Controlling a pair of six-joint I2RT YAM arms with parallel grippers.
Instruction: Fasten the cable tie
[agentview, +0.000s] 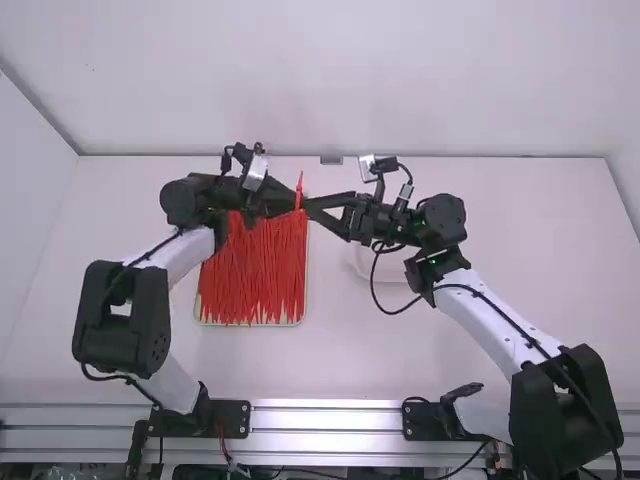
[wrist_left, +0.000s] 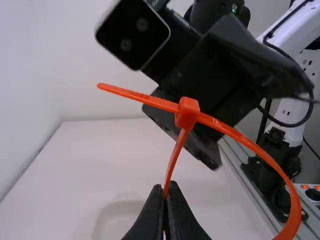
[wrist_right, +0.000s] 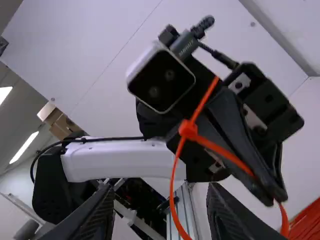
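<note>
An orange-red cable tie (agentview: 298, 192) hangs in the air above the table's middle, bent into a loop with its tail through its head (wrist_left: 188, 107). My left gripper (wrist_left: 164, 196) is shut on the strap just below the head. The tail (wrist_left: 120, 92) sticks out past the head. The rest of the strap (wrist_left: 280, 175) curves away in a wide arc. My right gripper (wrist_right: 165, 220) faces the left one from the right, open. The tie's strap (wrist_right: 172, 190) runs down between its spread fingers (wrist_right: 97, 215), touching neither. In the high view the two grippers meet at the tie, left gripper (agentview: 286, 206), right gripper (agentview: 314, 208).
A pile of red cable ties (agentview: 255, 265) lies on a flat mat (agentview: 250, 322) under the left arm. A small white box-like thing (agentview: 360, 264) sits under the right arm's wrist. A metal rail (agentview: 320, 412) runs along the table's front edge.
</note>
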